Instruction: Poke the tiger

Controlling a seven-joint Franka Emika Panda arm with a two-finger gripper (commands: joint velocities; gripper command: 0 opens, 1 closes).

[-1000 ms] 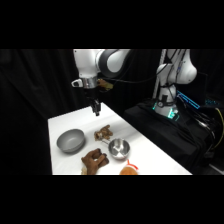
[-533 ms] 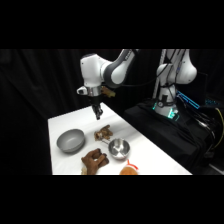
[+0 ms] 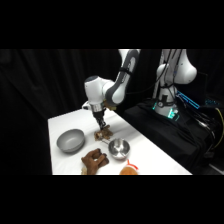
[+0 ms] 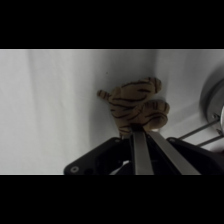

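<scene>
The side view is dim overall: a black curtain backdrop point(image 3: 45, 80) swallows the light, while the flat white table point(image 3: 65, 125) is lit from above and stands out brightly. A teal glow point(image 3: 170, 114) shines from the dark equipment at the right. The small shiny metal bowl point(image 3: 119, 147) carries bright glints. In the wrist view the table point(image 4: 50, 100) shades from pale to grey in soft bands, and the striped tan toy tiger point(image 4: 135, 105) is lit warmly, with soft shadow beside it.
</scene>
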